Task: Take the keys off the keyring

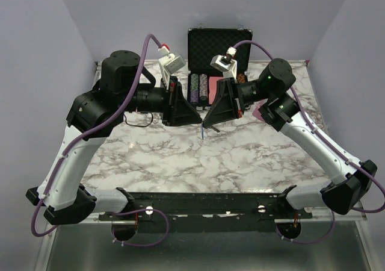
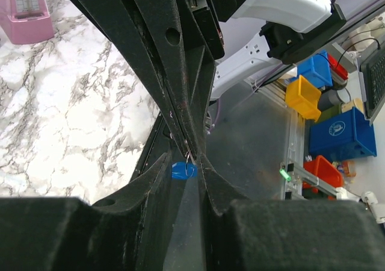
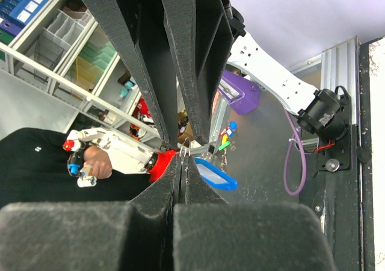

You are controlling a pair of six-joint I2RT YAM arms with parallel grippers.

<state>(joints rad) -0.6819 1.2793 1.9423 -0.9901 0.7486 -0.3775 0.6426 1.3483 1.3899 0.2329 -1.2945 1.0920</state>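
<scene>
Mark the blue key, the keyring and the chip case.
blue key [image 2: 182, 171], left wrist view, its plastic head.
keyring [image 3: 184, 150], right wrist view, the wire loop.
chip case [image 1: 212, 42], top external view, foam of the open lid.

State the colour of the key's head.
The key head is bright blue; the left wrist view shows it best.

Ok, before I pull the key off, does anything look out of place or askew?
Nothing stands out. The blue key hangs from the keyring where the left tool and right tool meet above the table. The chip case at the back stands open, chips in neat rows.
</scene>
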